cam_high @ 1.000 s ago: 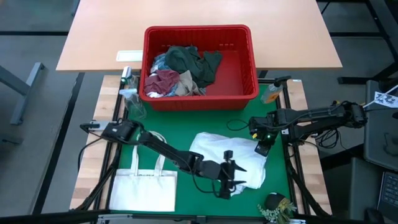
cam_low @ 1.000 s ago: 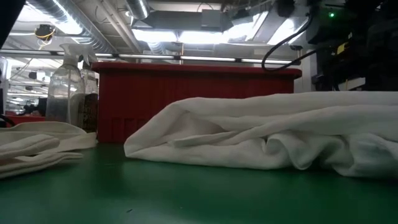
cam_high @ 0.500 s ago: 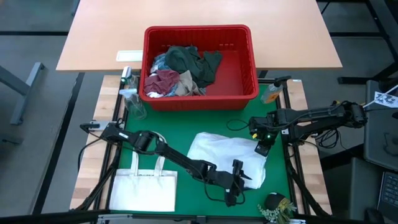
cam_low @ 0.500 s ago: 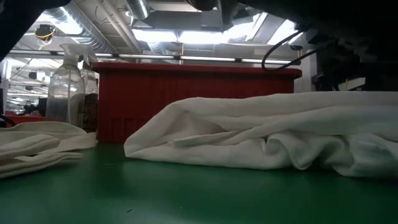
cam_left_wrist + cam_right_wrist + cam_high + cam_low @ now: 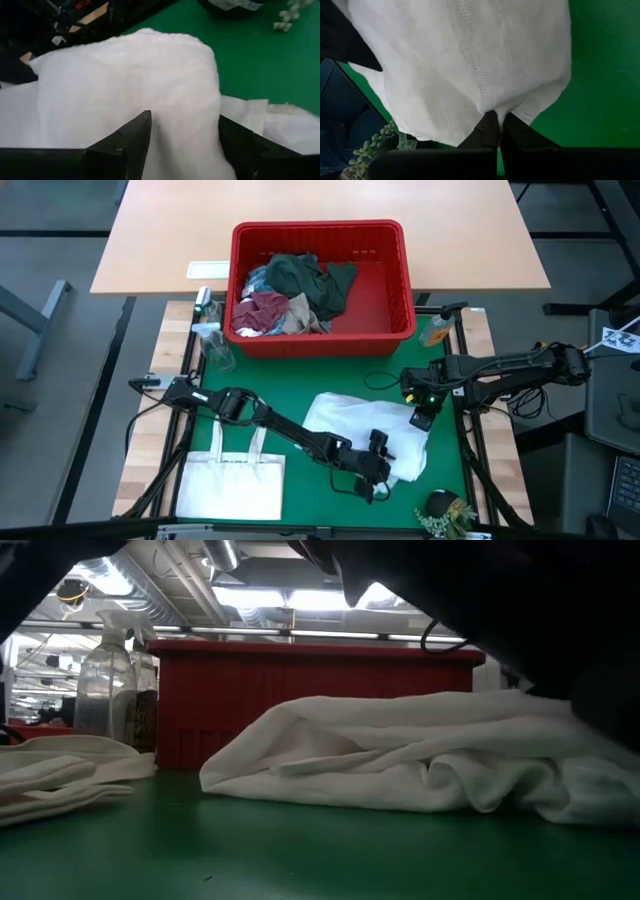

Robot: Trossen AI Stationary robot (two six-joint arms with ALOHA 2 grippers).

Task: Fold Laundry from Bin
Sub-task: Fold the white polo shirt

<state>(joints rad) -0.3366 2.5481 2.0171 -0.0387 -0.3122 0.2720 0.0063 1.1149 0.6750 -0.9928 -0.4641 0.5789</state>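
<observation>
A white garment lies crumpled on the green mat, in front of the red bin. The bin holds dark green, maroon, beige and striped laundry. My left gripper is open at the garment's near edge, one finger on each side of a hump of cloth. My right gripper is shut at the garment's right edge. In the low view the garment shows as a long white heap, with my left arm dark above its right part. My left gripper slants down into the garment from the near left. A ridge of cloth fills the gap between its open fingers. The garment rests on the mat. My right gripper pinches the garment's right edge between its shut fingertips, slanting down from the right. The cloth gathers into creases at the tips and spreads away from them.
A flat white tote bag lies at the near left of the mat. A clear spray bottle stands left of the bin. A small plant sits at the near right corner, and an orange thing right of the bin.
My left gripper has come down toward the near edge of the white garment and rolled a little, staying open. Its arm now darkens the upper right of the low view. The garment and my right gripper have kept still.
</observation>
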